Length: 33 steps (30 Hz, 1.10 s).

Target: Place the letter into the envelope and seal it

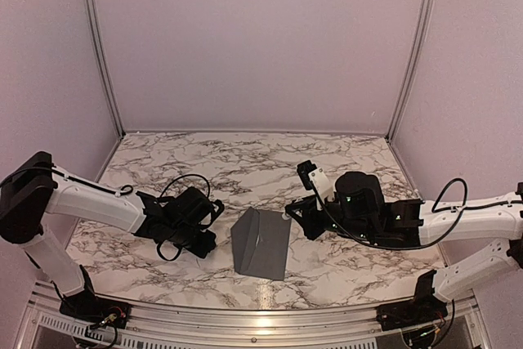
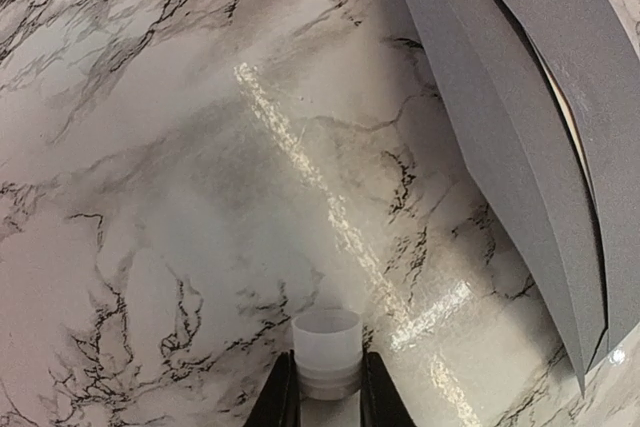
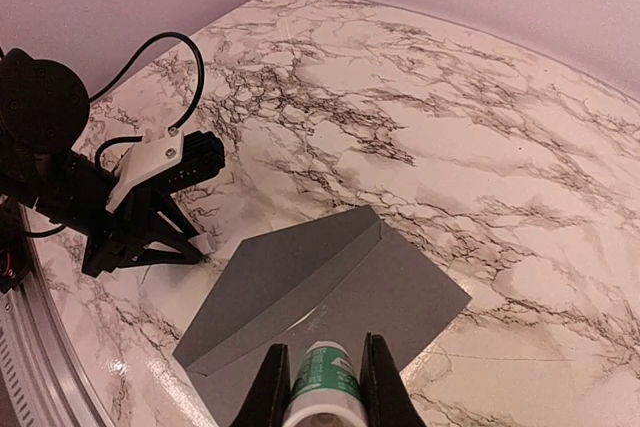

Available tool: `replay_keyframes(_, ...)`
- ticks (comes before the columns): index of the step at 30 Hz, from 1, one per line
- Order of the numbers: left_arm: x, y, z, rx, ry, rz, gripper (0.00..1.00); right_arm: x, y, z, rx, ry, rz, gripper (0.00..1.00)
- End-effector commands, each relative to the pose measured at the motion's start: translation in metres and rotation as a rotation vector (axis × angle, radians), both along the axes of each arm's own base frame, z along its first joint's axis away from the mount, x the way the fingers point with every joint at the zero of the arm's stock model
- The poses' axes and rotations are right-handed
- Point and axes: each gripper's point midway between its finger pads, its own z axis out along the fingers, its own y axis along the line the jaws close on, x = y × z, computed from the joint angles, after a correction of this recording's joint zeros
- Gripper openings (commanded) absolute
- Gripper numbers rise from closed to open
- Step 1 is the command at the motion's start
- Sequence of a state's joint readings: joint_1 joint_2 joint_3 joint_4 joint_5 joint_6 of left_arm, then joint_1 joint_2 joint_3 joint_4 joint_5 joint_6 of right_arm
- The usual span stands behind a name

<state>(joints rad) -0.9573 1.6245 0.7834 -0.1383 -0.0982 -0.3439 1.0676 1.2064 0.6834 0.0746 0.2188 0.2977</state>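
The dark grey envelope (image 1: 261, 243) lies flat at the table's front centre, its flap (image 3: 275, 282) open to the left of the body. A thin pale sliver of the letter (image 3: 312, 311) shows at the envelope's open mouth; the remainder is hidden inside. My left gripper (image 1: 214, 228) sits just left of the envelope, low over the table, shut on a small white cap (image 2: 326, 342). To the right of the envelope, my right gripper (image 3: 324, 355) hovers by its right edge, shut on a white-and-green tube (image 3: 325, 387).
The marble tabletop (image 1: 245, 161) is ringed by pale walls with metal corner posts (image 1: 413, 46). A metal rail (image 1: 261, 320) runs along the near edge between the arm bases. The left arm's black cable (image 3: 150, 57) loops above its wrist.
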Motion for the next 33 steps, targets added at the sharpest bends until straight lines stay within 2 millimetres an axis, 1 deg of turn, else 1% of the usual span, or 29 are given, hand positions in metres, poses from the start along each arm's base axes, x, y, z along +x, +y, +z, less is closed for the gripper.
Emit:
replay_keyframes(1,-0.002,0.000,-0.001,0.013,0.001,-0.013,0.10,0.006,0.002,0.016,0.045,-0.017,-0.017,0.00)
replay_keyframes(5,-0.005,-0.005,0.013,-0.017,-0.028,-0.042,0.08,0.004,0.005,0.017,0.058,-0.007,-0.004,0.00)
replay_keyframes(8,-0.010,-0.018,0.031,-0.054,-0.065,-0.098,0.08,-0.003,0.011,0.023,0.092,0.006,0.041,0.00)
replay_keyframes(13,-0.031,-0.047,0.065,-0.119,-0.133,-0.255,0.09,-0.022,0.024,0.044,0.184,0.013,0.170,0.00)
replay_keyframes(14,-0.035,-0.052,0.071,-0.132,-0.141,-0.280,0.09,-0.031,0.028,0.048,0.204,0.023,0.219,0.00)
replay_keyframes(16,-0.042,-0.057,0.082,-0.167,-0.145,-0.326,0.08,-0.041,0.031,0.058,0.244,0.025,0.277,0.00)
replay_keyframes(19,-0.050,-0.063,0.098,-0.220,-0.154,-0.372,0.05,-0.055,0.032,0.069,0.293,0.029,0.347,0.00)
replay_keyframes(25,-0.075,-0.080,0.134,-0.344,-0.192,-0.509,0.06,-0.083,0.031,0.089,0.400,0.031,0.488,0.00)
replay_keyframes(28,-0.085,-0.086,0.151,-0.398,-0.226,-0.580,0.06,-0.092,0.029,0.098,0.437,0.025,0.533,0.00)
replay_keyframes(33,-0.098,-0.093,0.171,-0.476,-0.258,-0.665,0.06,-0.102,0.030,0.104,0.465,0.028,0.585,0.00)
